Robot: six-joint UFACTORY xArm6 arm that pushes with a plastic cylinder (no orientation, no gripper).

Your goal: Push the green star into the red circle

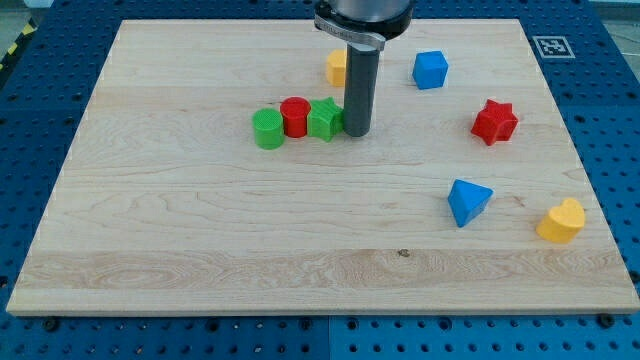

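Note:
The green star (324, 119) lies left of centre near the view's top, touching the right side of the red circle (294, 116). A green circle (268, 129) touches the red circle's left side, so the three form a row. My tip (357, 132) stands right against the green star's right side.
A yellow block (337, 67) sits partly hidden behind the rod. A blue cube (430, 69) is at the top right. A red star (494, 121) is further right. A blue triangle (468, 201) and a yellow heart (561, 221) lie at the lower right. The wooden board (200, 250) has blue pegboard around it.

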